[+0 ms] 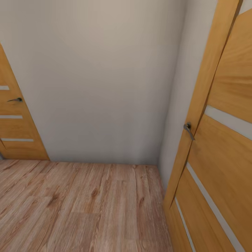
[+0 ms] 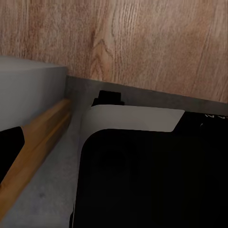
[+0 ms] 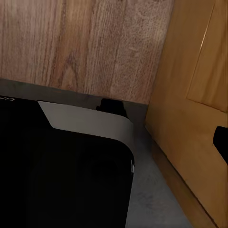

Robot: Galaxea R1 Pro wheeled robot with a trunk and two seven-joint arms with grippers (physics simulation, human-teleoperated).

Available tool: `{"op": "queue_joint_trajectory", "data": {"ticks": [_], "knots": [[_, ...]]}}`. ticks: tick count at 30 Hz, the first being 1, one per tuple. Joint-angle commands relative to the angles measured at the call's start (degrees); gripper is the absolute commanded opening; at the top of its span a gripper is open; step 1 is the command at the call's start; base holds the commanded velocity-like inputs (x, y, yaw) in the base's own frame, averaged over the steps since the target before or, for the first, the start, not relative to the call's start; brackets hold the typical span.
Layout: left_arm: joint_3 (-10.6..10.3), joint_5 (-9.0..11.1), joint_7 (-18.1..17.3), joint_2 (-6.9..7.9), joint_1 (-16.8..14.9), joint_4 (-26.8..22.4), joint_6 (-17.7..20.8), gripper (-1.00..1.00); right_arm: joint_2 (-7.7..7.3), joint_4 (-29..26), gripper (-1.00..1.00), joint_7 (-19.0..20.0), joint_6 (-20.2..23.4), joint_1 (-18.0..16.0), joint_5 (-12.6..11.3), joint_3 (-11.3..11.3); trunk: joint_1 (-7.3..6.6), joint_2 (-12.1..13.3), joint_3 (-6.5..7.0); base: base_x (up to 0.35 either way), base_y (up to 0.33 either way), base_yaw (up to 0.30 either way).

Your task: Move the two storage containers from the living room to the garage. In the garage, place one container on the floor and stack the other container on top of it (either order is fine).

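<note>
While the robot faces a corner of a room, the head view shows a plain cream wall point(image 1: 101, 80) ahead meeting a light wood plank floor point(image 1: 80, 206) below it. At the far left stands a wooden door point(image 1: 15, 129) with pale horizontal strips and a grey lever handle point(image 1: 15, 100). At the right a second wooden door point(image 1: 224, 147) of the same make stands open at an angle, close to the camera, its edge carrying a grey lever handle point(image 1: 188, 130); pale strips cross its panels too.

From the left wrist view, the robot's black base point(image 2: 152, 180) with a light grey curved panel point(image 2: 135, 118) sits over a grey surface point(image 2: 42, 199), with the plank floor point(image 2: 123, 42) beyond. Beside the base runs an orange-wood strip point(image 2: 38, 142) under a grey-white block point(image 2: 28, 90). A dark shape at the frame edge may be part of the left pincer, but whether it is released or clenched I cannot tell.

Seen by the right wrist view, the same black base point(image 3: 61, 180) and its grey panel point(image 3: 85, 121) lie next to the open door's wooden face point(image 3: 190, 109), which stands just beside the base. Plank floor point(image 3: 85, 47) stretches beyond. A small black shape sits at the frame edge; the right pincer's state cannot be told either.

Neither storage container can be placed relative to either pincer from these views.
</note>
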Motion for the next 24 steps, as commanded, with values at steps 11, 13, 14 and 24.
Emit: {"op": "queue_joint_trajectory", "data": {"ticks": [11,13,14,24], "knots": [[0.0,0.5,0.0,0.08,0.0,0.1,-0.2,1.00,0.05,0.2,1.00,0.0,-0.3,-0.1,-0.5,0.5,0.02,0.0,-0.06,0.288,0.000,0.000],[0.0,0.5,0.0,0.08,0.0,0.1,-0.2,1.00,0.05,0.2,1.00,0.0,-0.3,-0.1,-0.5,0.5,0.02,0.0,-0.06,0.320,0.000,0.000],[0.0,0.5,0.0,0.08,0.0,0.1,-0.2,1.00,0.05,0.2,1.00,0.0,-0.3,-0.1,-0.5,0.5,0.02,0.0,-0.06,0.320,0.000,0.000],[0.0,0.5,0.0,0.08,0.0,0.1,-0.2,1.00,0.05,0.2,1.00,0.0,-0.3,-0.1,-0.5,0.5,0.02,0.0,-0.06,0.317,0.000,0.000]]}}
